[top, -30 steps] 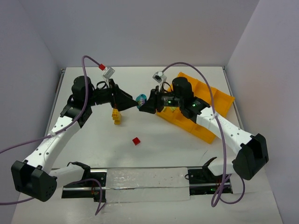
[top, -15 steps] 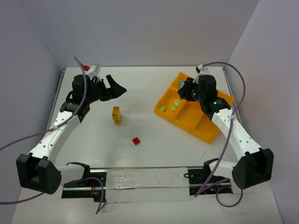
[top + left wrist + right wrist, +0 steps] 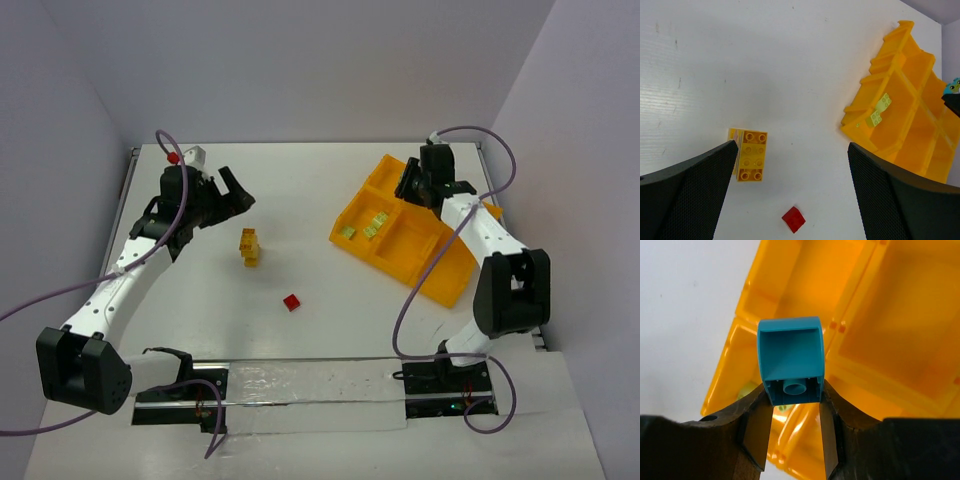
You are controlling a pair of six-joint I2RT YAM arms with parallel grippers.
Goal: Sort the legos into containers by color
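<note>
right gripper [image 3: 792,412]: fingers clamped on the teal-blue brick [image 3: 790,362], which is held above the orange-yellow tray [image 3: 890,315] with its hollow underside facing the wrist camera. left gripper [image 3: 236,190]: jaws spread wide apart, raised over the far-left part of the table [image 3: 330,180]. yellow brick stack [image 3: 248,247]: on the table, just nearer than the left gripper. red brick [image 3: 291,302]: alone on the table, nearer the arm bases. light green bricks [image 3: 372,226]: inside compartments on the tray's left side.

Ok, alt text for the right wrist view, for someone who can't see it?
The right gripper pinches a teal brick, hollow underside toward the camera, above the compartments of the orange-yellow tray. White table shows at the left.
</note>
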